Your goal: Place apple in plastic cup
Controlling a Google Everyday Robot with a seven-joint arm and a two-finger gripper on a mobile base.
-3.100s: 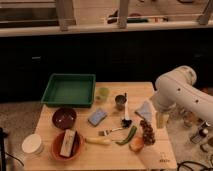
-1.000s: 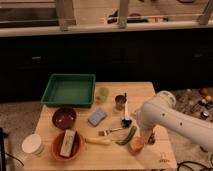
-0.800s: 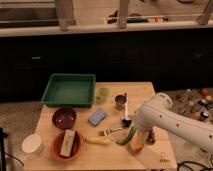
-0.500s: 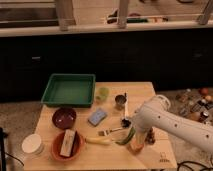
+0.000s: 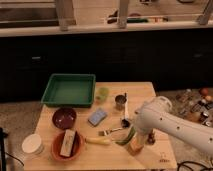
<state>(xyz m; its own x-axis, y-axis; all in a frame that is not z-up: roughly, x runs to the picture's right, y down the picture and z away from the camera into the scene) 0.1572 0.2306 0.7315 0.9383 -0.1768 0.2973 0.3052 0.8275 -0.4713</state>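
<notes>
The plastic cup [image 5: 102, 94] is pale yellow-green and stands upright at the back middle of the wooden table [image 5: 75, 162], just right of the green tray. The apple [image 5: 134, 146] shows as an orange-tan patch near the front right, mostly covered by my arm. My gripper [image 5: 136, 142] is at the end of the white arm, which reaches in from the right. It is lowered right over the apple, well to the front and right of the cup.
A green tray [image 5: 70, 90] is at back left. A grey metal cup [image 5: 120, 102] stands right of the plastic cup. Also here: a blue sponge [image 5: 97, 116], dark red bowl [image 5: 64, 117], orange bowl [image 5: 66, 144], white cup [image 5: 32, 144], banana [image 5: 97, 141] and brush [image 5: 111, 131].
My arm has swung from the table's right edge leftward and down, and now covers the grapes and most of the apple. The objects on the table have not moved.
</notes>
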